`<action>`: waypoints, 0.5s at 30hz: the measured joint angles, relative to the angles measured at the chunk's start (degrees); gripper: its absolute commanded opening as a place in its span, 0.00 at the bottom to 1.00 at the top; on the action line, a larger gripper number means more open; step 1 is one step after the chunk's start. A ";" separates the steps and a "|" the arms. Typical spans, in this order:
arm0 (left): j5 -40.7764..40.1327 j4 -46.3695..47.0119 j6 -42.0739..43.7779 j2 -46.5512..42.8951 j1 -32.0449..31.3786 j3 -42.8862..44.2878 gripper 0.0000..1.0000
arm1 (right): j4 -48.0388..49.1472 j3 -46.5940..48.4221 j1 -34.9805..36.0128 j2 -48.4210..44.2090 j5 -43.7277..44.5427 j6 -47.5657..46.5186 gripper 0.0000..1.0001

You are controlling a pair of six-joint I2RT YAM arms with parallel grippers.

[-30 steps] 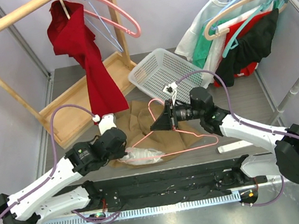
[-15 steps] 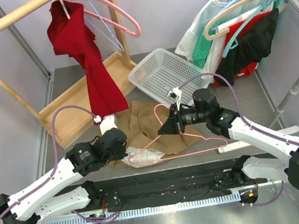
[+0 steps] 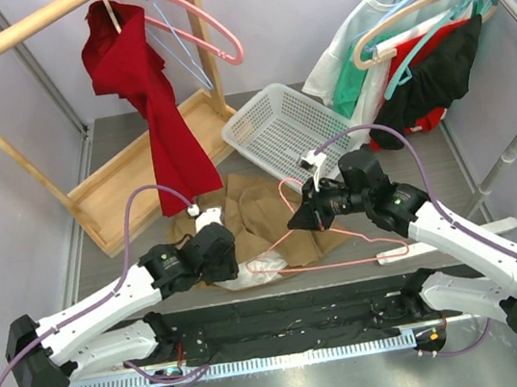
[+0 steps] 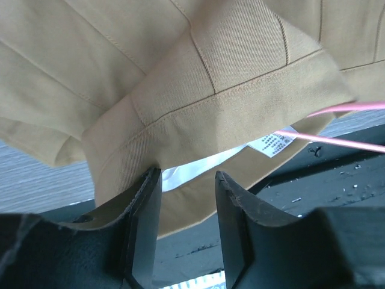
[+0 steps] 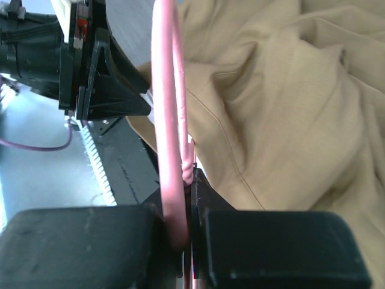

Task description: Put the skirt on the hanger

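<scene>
Left claw [image 4: 186, 180] is just opening halfway, releasing skirt [image 4: 210, 90] waistband by counter's [image 3: 458, 159] near edge. Right claw [image 5: 183, 198] is staying clamped on pink hanger [image 5: 165, 120] above it; regrasp probably coming.

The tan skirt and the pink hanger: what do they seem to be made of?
The skirt: woven cloth, probably cotton twill, matte; fine diagonal ribs and stitched seams show. The pink hanger: thin rod with a smooth, slightly glossy coat, perhaps plastic-coated wire; the core is not visible.
</scene>
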 measured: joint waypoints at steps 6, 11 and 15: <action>0.26 2.01 0.33 3.76 -0.48 -0.13 0.43 | -3.23 1.42 -0.11 -0.02 2.91 -1.22 0.01; 0.22 2.29 1.16 4.59 -1.68 -0.13 0.41 | -4.39 2.25 -0.11 0.17 3.69 -1.44 0.01; 0.15 2.29 1.44 5.42 -1.90 -0.13 0.41 | -4.66 4.04 -0.11 1.01 3.67 -1.60 0.01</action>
